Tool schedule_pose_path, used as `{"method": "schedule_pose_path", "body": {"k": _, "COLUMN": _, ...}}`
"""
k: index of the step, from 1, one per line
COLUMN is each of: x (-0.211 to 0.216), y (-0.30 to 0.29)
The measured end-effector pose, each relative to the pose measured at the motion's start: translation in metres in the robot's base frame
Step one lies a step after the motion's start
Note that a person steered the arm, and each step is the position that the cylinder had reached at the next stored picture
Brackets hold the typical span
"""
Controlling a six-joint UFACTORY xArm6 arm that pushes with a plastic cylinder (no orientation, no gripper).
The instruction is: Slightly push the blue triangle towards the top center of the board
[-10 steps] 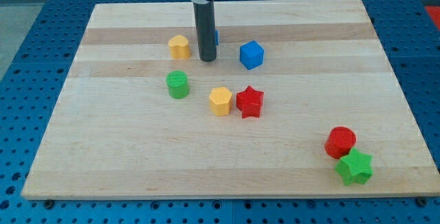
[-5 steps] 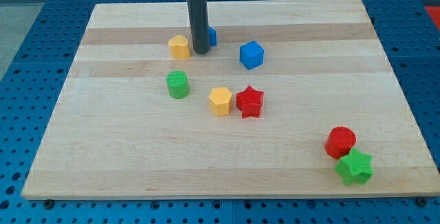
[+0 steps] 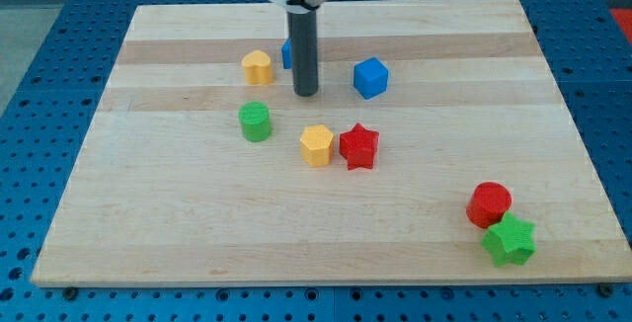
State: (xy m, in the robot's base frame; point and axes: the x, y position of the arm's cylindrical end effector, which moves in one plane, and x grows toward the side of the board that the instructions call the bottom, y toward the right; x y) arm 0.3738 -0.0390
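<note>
The blue triangle (image 3: pixel 286 53) lies near the view's top centre, mostly hidden behind my rod; only a sliver shows at the rod's left side. My tip (image 3: pixel 306 94) rests on the board just below the triangle, towards the view's bottom and slightly to its right. The tip stands between a yellow block (image 3: pixel 257 67) on its left and a blue cube (image 3: pixel 370 77) on its right, touching neither.
A green cylinder (image 3: pixel 255 121) sits below the yellow block. A yellow hexagon (image 3: pixel 316 145) and a red star (image 3: pixel 358 146) lie side by side mid-board. A red cylinder (image 3: pixel 489 204) and a green star (image 3: pixel 510 240) touch at the bottom right of the wooden board (image 3: pixel 148 223).
My tip went up and left, then came back down and to the right. The blue sliver now shows left of the rod instead of right. The blue cube shifted slightly right.
</note>
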Motion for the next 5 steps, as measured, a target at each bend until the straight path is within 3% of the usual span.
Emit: {"method": "schedule_pose_path", "body": {"k": 5, "x": -0.05, "y": -0.024}}
